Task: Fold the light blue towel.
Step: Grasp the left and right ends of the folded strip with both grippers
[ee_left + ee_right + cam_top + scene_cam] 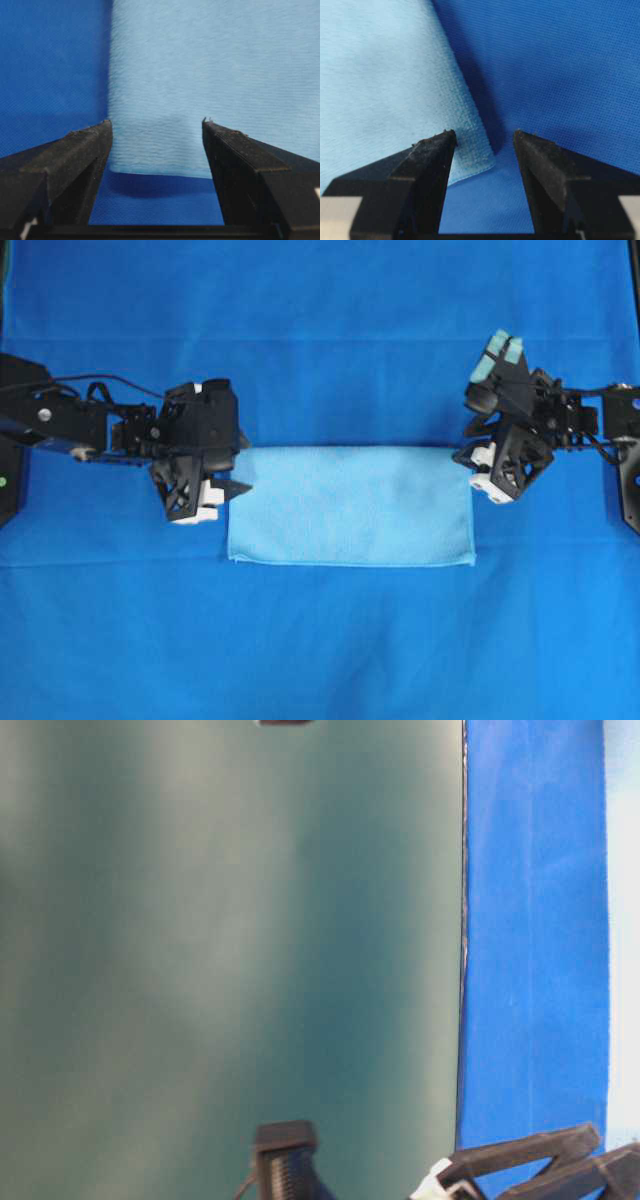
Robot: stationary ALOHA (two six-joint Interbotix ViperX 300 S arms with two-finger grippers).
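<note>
The light blue towel [350, 505] lies flat as a wide rectangle in the middle of the table, doubled over, with its long edges running left to right. My left gripper [240, 462] is just off the towel's left edge, open, with the towel's near edge [210, 75] lying between and below its fingers and nothing gripped [156, 122]. My right gripper [465, 440] hovers at the towel's upper right corner. It is open too [485, 134], and the corner of the towel [385, 85] sits loose between the fingers.
A deep royal-blue table cloth [320, 320] covers the whole table under the towel. The arm mounts stand at the left edge [15, 440] and the right edge [625, 460]. The table-level view shows mostly a blurred green surface [220, 940].
</note>
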